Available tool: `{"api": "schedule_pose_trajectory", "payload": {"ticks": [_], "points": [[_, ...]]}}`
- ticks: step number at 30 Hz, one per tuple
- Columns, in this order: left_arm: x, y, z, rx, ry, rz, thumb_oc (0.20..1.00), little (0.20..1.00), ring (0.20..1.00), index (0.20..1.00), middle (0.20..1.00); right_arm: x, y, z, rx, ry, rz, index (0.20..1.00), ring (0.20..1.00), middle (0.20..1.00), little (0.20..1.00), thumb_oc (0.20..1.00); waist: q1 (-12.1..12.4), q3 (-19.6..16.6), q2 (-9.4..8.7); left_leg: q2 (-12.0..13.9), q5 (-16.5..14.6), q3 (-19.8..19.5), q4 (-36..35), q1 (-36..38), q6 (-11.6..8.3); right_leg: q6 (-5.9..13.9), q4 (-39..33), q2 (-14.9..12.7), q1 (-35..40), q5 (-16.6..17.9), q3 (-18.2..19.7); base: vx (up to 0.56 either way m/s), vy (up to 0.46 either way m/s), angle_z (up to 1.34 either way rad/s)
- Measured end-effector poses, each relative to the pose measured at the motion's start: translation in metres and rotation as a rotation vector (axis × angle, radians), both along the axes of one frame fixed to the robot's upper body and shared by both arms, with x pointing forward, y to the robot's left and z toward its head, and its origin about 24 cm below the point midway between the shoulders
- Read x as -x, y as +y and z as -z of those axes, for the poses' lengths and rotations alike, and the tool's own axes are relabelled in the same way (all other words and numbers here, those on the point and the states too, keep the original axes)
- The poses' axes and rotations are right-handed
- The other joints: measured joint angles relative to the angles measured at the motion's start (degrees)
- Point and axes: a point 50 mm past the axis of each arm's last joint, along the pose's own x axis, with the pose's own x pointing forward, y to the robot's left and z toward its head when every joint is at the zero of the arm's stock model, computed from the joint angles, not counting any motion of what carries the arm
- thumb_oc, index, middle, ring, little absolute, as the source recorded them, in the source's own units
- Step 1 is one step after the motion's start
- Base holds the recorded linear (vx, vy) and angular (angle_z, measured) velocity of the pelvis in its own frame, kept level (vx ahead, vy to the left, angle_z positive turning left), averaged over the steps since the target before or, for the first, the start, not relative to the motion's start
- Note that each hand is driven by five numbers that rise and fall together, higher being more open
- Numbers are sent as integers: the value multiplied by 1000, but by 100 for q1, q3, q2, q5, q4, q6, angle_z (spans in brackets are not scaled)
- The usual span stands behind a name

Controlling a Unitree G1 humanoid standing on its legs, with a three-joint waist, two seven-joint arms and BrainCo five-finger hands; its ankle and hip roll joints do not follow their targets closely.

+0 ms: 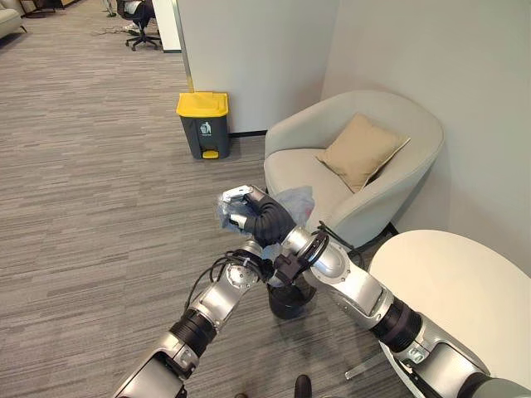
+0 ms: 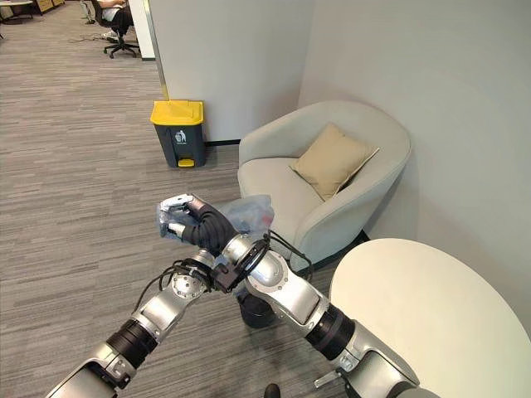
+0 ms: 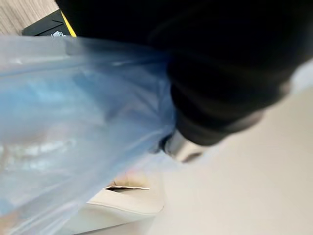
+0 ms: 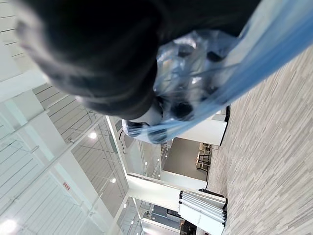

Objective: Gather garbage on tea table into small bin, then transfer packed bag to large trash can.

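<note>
- Floor [image 1: 91,191]: grey streaked carpet, carrying one armchair, one large trash can and one small bin.
- Armchair [image 1: 390,124]: one, pale, set in the corner of the walls, with one tan cushion [image 1: 362,149] leaning on its back.
- Tea table [image 1: 465,290]: one, round and cream, at the lower right; top looks bare in the part shown, so gathering judged done.
- Large trash can [image 1: 203,124]: one, dark grey with yellow lid shut, against the wall at the far edge of the floor, well apart from the hands.
- Small bin [image 1: 290,303]: one, dark, on the floor under the crossed arms, just beside the armchair's front.
- Packed bag [image 2: 249,211]: one, translucent blue, lifted clear above the small bin, between the armchair and the large trash can.
- Right hand [image 2: 187,220]: raised, fingers curled tight round the bunched top of the packed bag, as the right wrist view shows.
- Left hand [image 1: 265,269]: low behind the right forearm, close against the packed bag in the left wrist view; fingers hidden, so cannot tell whether clasping.
- Step in hand, as judged: transfer of the packed bag.
- Next move calls for: closing the left hand on the packed bag as the right hand opens.
</note>
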Motion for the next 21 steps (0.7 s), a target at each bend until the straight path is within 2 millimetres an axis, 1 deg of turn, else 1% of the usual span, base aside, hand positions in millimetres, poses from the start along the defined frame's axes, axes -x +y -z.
{"api": "schedule_pose_trajectory", "payload": {"ticks": [2,5,6,7,8,10,12,13,16,19,21], "points": [[6,11,6,55,32,-47,200,200,200,200,200,-2,-7,-1,53,-65,34,200,200,200,200,200,2,0,42,3,0,-6,0,1,-1,0,0,0,7,0,-9,22,-44,3],[11,17,9,60,42,-60,200,200,200,200,200,-6,-16,-2,96,-126,80,200,200,200,200,200,4,7,65,3,-2,-9,-1,1,-2,0,-1,-2,12,1,-19,5,-15,0],[15,22,10,76,44,-78,200,200,200,200,200,-7,-23,-3,149,-183,115,796,796,796,796,796,1,10,73,10,-1,-11,-2,-1,-2,0,-1,1,12,1,-22,14,-46,0],[18,25,10,91,39,-89,200,200,200,200,200,-8,-29,-2,179,-214,136,796,796,796,796,796,2,12,75,15,-2,-12,-2,-2,-3,0,-1,4,12,1,-24,12,-48,2],[22,29,9,110,35,-103,200,200,200,200,200,-9,-37,-2,217,-247,164,1000,1000,1000,1000,1000,3,12,76,14,-6,-17,-3,-3,-9,0,-2,3,12,0,-30,0,0,0],[25,36,11,121,43,-121,200,200,200,200,200,-14,-51,0,308,-321,240,1000,1000,1000,1000,1000,7,17,95,12,-3,-22,-4,-6,-5,0,-3,2,12,0,-36,0,0,0],[28,40,13,122,51,-127,200,200,200,200,200,-15,-58,0,360,-379,287,1000,1000,1000,1000,1000,5,29,122,17,-5,-22,-39,-8,-8,0,-3,9,9,0,-34,0,-47,0],[33,41,15,170,65,-143,200,200,200,200,200,-13,-62,2,417,-437,319,1000,1000,1000,1000,1000,4,30,125,17,-20,-24,-40,-7,-30,-1,-4,10,9,-2,-34,-4,-43,-1],[36,45,17,176,70,-156,200,200,200,200,200,-12,-67,4,482,-504,352,1000,1000,1000,1000,1000,1,37,134,25,-22,-25,-42,-17,-31,0,-4,16,-3,-4,-33,0,-12,0],[40,53,20,178,80,-186,200,200,200,200,200,-12,-75,10,543,-542,391,1000,1000,1000,1000,1000,-3,50,152,25,-23,-26,-42,-20,-31,0,-5,17,-5,-7,-35,0,0,0],[43,58,24,186,92,-212,200,200,200,200,200,-12,-83,15,554,-523,429,1000,1000,1000,1000,1000,-5,51,154,27,-25,-32,-43,-20,-32,2,-5,19,-4,-12,-36,0,0,0]]}}
